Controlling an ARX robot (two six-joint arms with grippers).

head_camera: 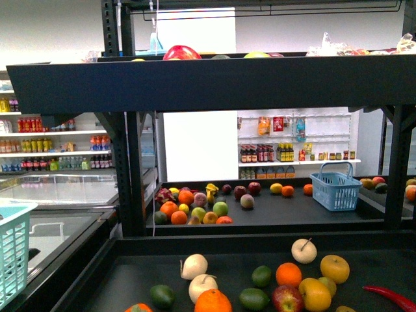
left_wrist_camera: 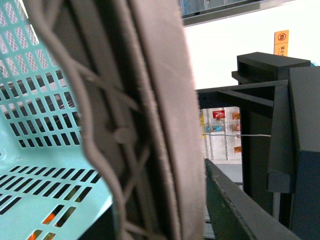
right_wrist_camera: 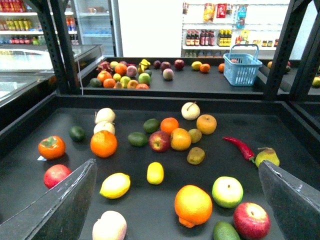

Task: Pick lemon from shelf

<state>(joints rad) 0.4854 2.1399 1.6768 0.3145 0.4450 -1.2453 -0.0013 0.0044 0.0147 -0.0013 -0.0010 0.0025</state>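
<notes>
The lemon [right_wrist_camera: 115, 185] lies on the dark lower tray of the shelf [right_wrist_camera: 150, 101], near the large orange [right_wrist_camera: 193, 205] - a smaller oblong yellow fruit [right_wrist_camera: 155, 173] lies about halfway between the two. The right claw [right_wrist_camera: 176, 164] is spread wide, one of its fingers [right_wrist_camera: 60, 205] out past the lemon and the other on the orange's far side, holding nothing. The left claw [left_wrist_camera: 150, 125] shows only as a close grey part beside a teal basket [left_wrist_camera: 40, 150] - spread or pressed together, I cannot tell.

The shelf [right_wrist_camera: 285, 130] carries a lemon [right_wrist_camera: 115, 185], oranges [right_wrist_camera: 104, 143], apples [right_wrist_camera: 160, 141], a chili [right_wrist_camera: 239, 147].
</notes>
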